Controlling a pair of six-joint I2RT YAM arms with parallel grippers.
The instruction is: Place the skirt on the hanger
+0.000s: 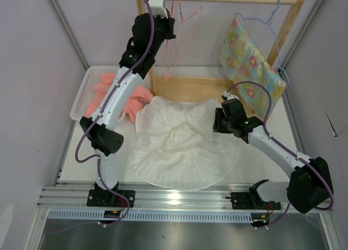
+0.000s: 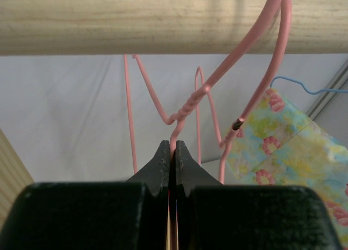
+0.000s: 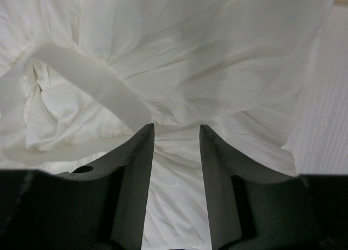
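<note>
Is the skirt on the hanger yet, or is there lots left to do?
Not yet. Done: the left fingers are shut on the pink hanger, just below its twisted neck. In hand: the hanger hangs hooked on the rod, and the right fingers are open just above the skirt, which lies spread out. Left: grab the skirt, lift it and put it on the hanger.

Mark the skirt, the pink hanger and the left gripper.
the skirt (image 1: 182, 145): top external view, on the gathered fabric at its middle.
the hanger (image 2: 187, 110): left wrist view, on the twisted neck below the hook.
left gripper (image 2: 172, 146): left wrist view, at the shut fingertips pinching the hanger's wire.
</note>
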